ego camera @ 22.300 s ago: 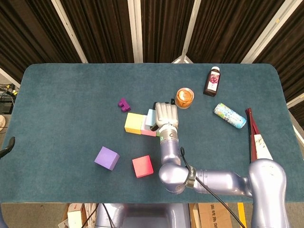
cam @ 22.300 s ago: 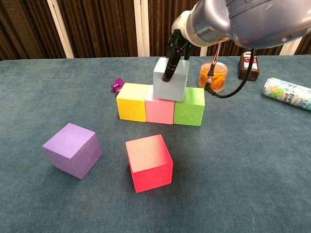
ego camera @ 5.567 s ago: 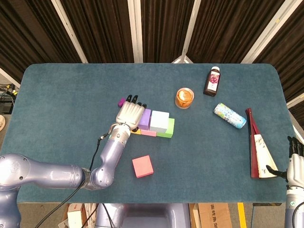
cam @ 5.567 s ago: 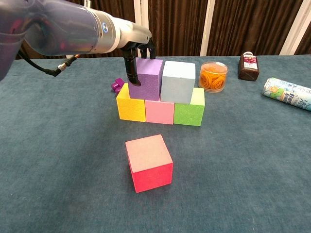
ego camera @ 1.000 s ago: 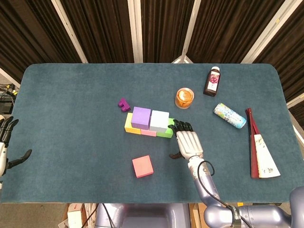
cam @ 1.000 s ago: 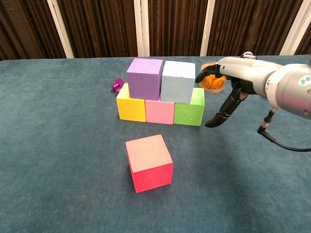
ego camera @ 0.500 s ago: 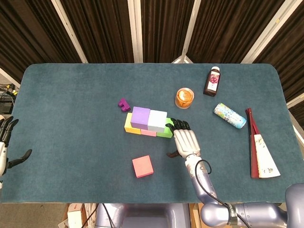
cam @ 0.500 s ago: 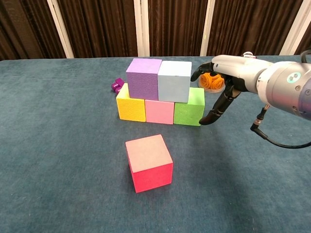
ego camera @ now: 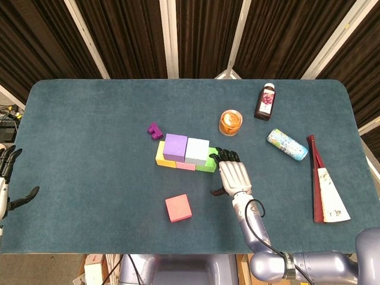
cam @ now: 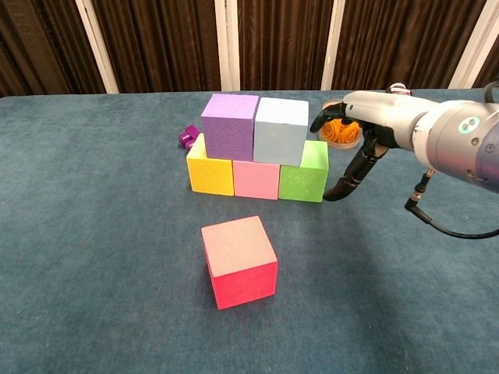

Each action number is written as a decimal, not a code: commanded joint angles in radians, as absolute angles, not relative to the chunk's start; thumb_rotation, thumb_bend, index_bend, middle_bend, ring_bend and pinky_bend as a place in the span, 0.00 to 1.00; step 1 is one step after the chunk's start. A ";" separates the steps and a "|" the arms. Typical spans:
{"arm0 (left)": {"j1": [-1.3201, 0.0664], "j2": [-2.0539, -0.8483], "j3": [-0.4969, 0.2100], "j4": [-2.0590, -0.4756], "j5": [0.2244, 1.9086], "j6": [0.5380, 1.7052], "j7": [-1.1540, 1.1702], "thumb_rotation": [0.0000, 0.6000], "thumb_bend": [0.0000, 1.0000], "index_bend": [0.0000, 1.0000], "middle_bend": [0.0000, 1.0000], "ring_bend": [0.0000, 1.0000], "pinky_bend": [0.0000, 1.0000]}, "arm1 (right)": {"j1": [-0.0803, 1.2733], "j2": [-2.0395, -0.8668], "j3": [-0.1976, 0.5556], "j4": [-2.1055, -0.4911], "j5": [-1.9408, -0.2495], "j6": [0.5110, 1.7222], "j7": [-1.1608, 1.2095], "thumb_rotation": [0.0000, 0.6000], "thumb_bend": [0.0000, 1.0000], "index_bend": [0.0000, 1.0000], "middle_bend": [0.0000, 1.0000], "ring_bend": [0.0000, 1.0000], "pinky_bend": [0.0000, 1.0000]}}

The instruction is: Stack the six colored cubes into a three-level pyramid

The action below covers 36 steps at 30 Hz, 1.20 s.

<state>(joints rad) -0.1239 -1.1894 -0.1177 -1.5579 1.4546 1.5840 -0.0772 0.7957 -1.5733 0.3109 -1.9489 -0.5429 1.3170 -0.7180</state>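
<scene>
Cubes were seen from the head view in two levels mid-counter (ego camera: pixel 89 119): purple cube (ego camera: pixel 176 146) and light blue cube (ego camera: pixel 197 148) side by side, likely as the pyramid's second tier. The red cube (ego camera: pixel 179 208) lay apart, nearer the robot. The right robot hand (ego camera: pixel 233 176), fingers apart and empty, was placed just beside the green cube (ego camera: pixel 209 167); the left robot hand (ego camera: pixel 7 181) was held open at the counter's edge.

In the chest view the row of yellow cube (cam: pixel 211 172), pink cube (cam: pixel 257 179) and green ran left to right, and the red cube, top face flat, was turned slightly askew.

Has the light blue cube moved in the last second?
Yes. The light blue cube slid left, closing the gap to the purple cube; they now touch atop the bottom row.
</scene>
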 commanded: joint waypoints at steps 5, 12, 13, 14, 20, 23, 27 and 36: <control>-0.121 -1.190 -0.119 -1.560 1.457 1.585 -0.074 1.00 0.26 0.11 0.04 0.00 0.00 | 0.793 -1.557 0.302 -1.964 -0.555 1.331 -0.718 1.00 0.10 0.19 0.07 0.00 0.00; -0.121 -1.191 -0.121 -1.556 1.462 1.584 -0.072 1.00 0.26 0.10 0.04 0.00 0.00 | 0.779 -1.518 0.291 -2.006 -0.558 1.363 -0.726 1.00 0.10 0.19 0.07 0.00 0.00; -0.121 -1.190 -0.122 -1.554 1.463 1.585 -0.074 1.00 0.26 0.10 0.04 0.00 0.00 | 0.774 -1.509 0.291 -2.014 -0.559 1.373 -0.726 1.00 0.10 0.19 0.07 0.00 0.00; -0.120 -1.190 -0.123 -1.554 1.463 1.586 -0.076 1.00 0.26 0.10 0.04 0.00 0.00 | 0.770 -1.502 0.290 -2.020 -0.560 1.381 -0.727 1.00 0.10 0.19 0.07 0.00 0.00; -0.120 -1.190 -0.127 -1.540 1.475 1.593 -0.096 1.00 0.26 0.10 0.04 0.00 0.00 | 0.715 -1.414 0.231 -2.113 -0.615 1.421 -0.723 1.00 0.10 0.19 0.07 0.00 0.00; -0.125 -1.189 -0.125 -1.534 1.479 1.584 -0.107 1.00 0.26 0.10 0.04 0.00 0.00 | 0.668 -1.347 0.168 -2.171 -0.673 1.389 -0.678 1.00 0.10 0.19 0.08 0.00 0.00; -0.126 -1.193 -0.131 -1.530 1.469 1.581 -0.104 1.00 0.26 0.10 0.04 0.00 0.00 | 0.620 -1.288 0.087 -2.205 -0.757 1.329 -0.614 1.00 0.10 0.19 0.08 0.00 0.00; -0.127 -1.204 -0.157 -1.514 1.443 1.587 -0.119 1.00 0.27 0.10 0.04 0.00 0.00 | 0.543 -1.268 -0.038 -2.155 -1.057 1.209 -0.438 1.00 0.10 0.19 0.09 0.00 0.00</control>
<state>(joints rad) -0.1264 -1.2035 -0.1561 -1.5153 1.4440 1.5877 -0.1174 0.5698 -1.2710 0.0035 -2.1799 -0.9874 1.2482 -0.4840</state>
